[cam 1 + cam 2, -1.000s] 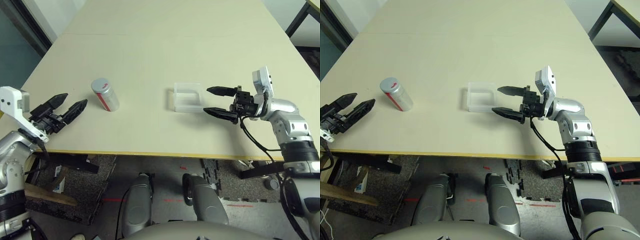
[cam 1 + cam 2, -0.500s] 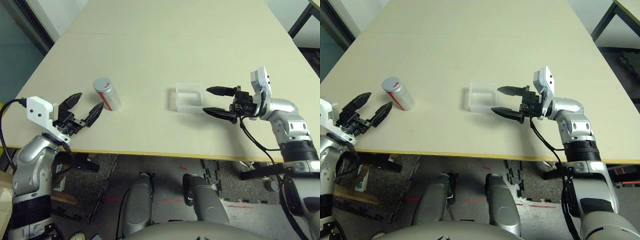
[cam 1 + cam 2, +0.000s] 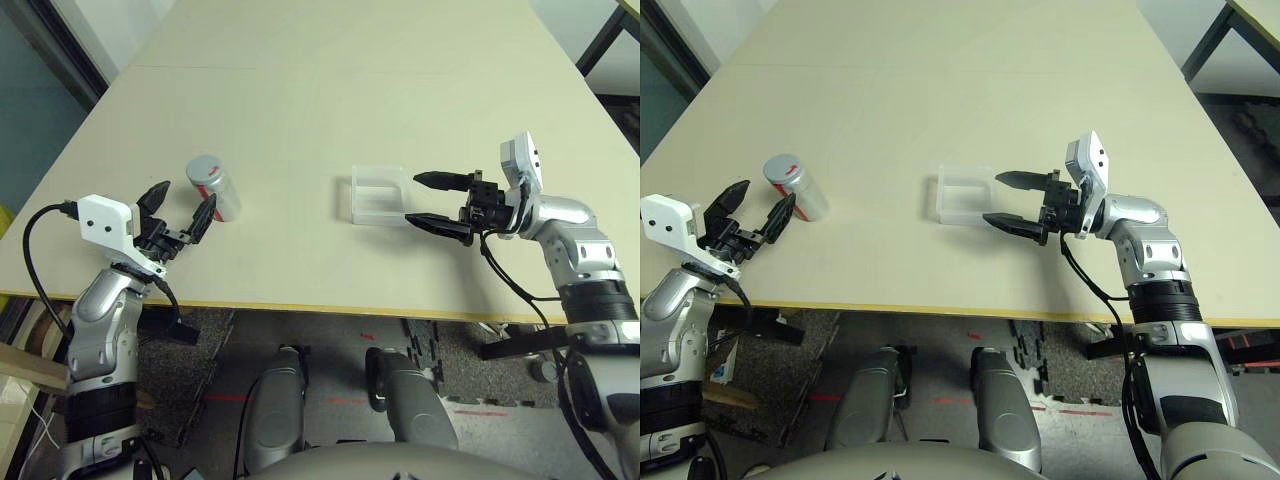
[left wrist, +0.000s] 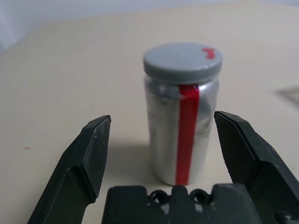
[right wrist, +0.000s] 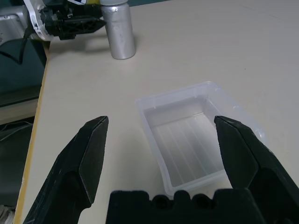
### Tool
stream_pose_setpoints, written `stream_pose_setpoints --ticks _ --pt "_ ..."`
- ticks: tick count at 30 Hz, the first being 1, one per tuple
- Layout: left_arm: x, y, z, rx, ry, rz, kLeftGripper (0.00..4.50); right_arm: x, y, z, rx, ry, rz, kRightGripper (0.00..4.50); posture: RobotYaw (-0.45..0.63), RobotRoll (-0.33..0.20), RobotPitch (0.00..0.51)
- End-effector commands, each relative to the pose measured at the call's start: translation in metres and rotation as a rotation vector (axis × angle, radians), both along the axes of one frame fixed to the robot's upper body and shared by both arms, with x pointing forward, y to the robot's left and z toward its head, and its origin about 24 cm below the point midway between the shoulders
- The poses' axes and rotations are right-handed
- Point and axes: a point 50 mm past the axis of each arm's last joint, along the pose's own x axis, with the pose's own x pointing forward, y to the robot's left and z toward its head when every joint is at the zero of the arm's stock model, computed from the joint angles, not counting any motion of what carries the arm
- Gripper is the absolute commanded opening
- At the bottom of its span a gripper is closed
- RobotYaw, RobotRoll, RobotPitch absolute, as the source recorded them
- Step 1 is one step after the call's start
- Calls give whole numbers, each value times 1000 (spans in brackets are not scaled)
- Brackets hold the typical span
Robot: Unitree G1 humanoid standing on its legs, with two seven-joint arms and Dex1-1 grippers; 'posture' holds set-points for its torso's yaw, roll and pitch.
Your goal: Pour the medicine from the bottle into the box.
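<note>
1. Bottle [image 4: 182, 116] stands upright on the table [image 3: 330, 110], its grey cap on and a red stripe running down the side that faces the left wrist camera.
2. It sits just ahead of the left gripper [image 3: 178, 213], whose two black fingers are spread wide, one to either side of the line toward it; neither finger touches it, and nothing is held.
3. Right gripper [image 3: 427, 200] is likewise released, its fingers wide apart and pointing across the table toward the robot's left, gripping nothing.
4. Just beyond those fingertips lies the box [image 5: 196, 135], a clear shallow tray flat on the table; whether the fingertips touch its near rim cannot be told.
5. Bottle and box are well apart, the bottle on the robot's left side and the box near the middle.
</note>
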Motion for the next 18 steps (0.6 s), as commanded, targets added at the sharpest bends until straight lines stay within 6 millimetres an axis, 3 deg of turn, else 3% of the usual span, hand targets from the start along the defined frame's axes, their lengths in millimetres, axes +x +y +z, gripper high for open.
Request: stream_pose_setpoints --ticks 1,18 --pt "3 -7 -5 -4 11 -2 4440 -1 1 1 -15 -11 6 4500 46 0 189" --pt "30 -16 -10 -13 17 -4 4440 -3 2 0 -20 -14 -2 4500 24 0 191"
